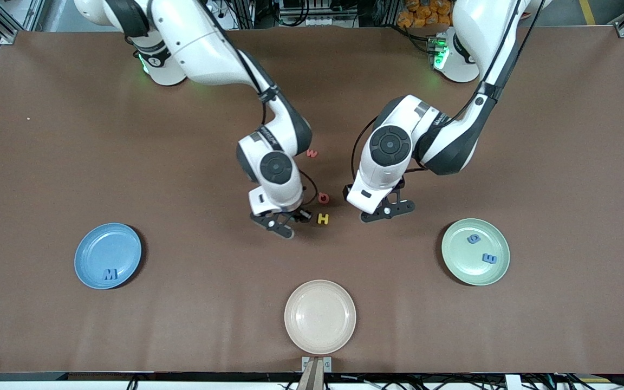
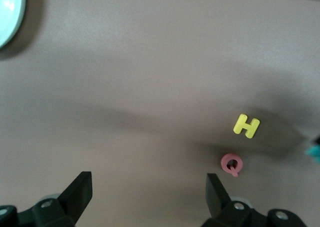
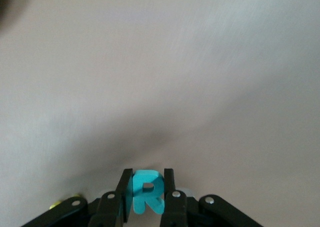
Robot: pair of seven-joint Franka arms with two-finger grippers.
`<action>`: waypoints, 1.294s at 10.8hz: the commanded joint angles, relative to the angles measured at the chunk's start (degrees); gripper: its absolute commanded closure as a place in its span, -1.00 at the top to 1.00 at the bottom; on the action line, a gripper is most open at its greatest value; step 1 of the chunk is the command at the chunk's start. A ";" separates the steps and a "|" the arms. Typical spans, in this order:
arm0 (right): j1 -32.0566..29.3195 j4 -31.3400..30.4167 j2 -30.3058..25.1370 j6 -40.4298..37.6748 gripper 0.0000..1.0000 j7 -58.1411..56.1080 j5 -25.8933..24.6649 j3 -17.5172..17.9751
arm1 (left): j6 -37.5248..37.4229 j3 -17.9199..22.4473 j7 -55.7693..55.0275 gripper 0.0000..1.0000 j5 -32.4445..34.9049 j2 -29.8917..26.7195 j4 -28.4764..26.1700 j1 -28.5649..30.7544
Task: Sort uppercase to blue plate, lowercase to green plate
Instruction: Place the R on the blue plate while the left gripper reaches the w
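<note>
1. Our right end effector (image 3: pixel 148 189) is clamped narrow on the teal-green R (image 3: pixel 146 192), its two fingers (image 3: pixel 123 187) pressing the letter's side edges so that its face shows between them. In the front view this end effector (image 1: pixel 285 223) sits low at the middle of the tabletop (image 1: pixel 46 162), just beside the yellow H (image 1: pixel 323 219).
2. We judge the pinch across the side edges to be the only secure hold on so small and flat a piece, and the R, being uppercase, belongs on the blue plate (image 1: pixel 95 254) toward the right arm's end.
3. Our left end effector (image 2: pixel 147 192) is spread wide and holds nothing; it waits over bare tabletop near the yellow H (image 2: pixel 246 125) and the red Q (image 2: pixel 231 164), which lie close together but apart. In the front view it (image 1: pixel 388 210) hangs between those letters and the green plate (image 1: pixel 461 265).
4. The red Q (image 1: pixel 323 197) lies just farther from the front camera than the H, and the small red w (image 1: pixel 312 154) farther again, beside the right arm's wrist.
5. The blue plate already carries the blue M (image 1: pixel 109 274); the green plate carries the blue g (image 1: pixel 473 238) and the blue E (image 1: pixel 489 258). The beige plate (image 1: pixel 320 317), nearest the front camera, carries nothing.
6. The only writing we can read is the letters themselves: R, H, Q, w, M, g and E. We see no curvy yellow h.
</note>
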 commanded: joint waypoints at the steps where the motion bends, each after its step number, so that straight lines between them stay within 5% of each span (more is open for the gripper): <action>1: -8.53 -1.13 -5.55 -6.33 -1.00 -14.80 -0.11 1.15 | 1.06 -1.06 -3.30 1.00 -2.07 0.29 0.25 -1.00; 4: -18.47 -1.22 -6.62 -8.73 -1.00 -38.17 -0.47 -0.68 | 5.27 -2.74 -12.00 1.00 -2.07 2.84 0.16 -5.55; 6: -20.43 -1.57 -6.53 -9.43 -1.00 -53.12 -1.61 -6.12 | 7.30 -2.56 -19.63 1.00 -1.81 4.86 -0.02 -8.12; 11: -23.41 -1.66 -6.53 -10.40 -1.00 -78.88 -1.88 -13.34 | 7.83 -4.05 -39.94 1.00 -1.45 6.01 -4.23 -10.15; 13: -26.31 -1.66 -6.62 -10.49 -1.00 -87.96 -1.70 -13.44 | 12.55 -5.02 -49.23 1.00 -1.28 5.83 -7.21 -11.37; 14: -27.28 -1.66 -6.62 -10.49 -0.83 -90.87 -1.52 -13.44 | 14.49 -5.98 -52.51 1.00 -0.32 5.83 -8.53 -11.55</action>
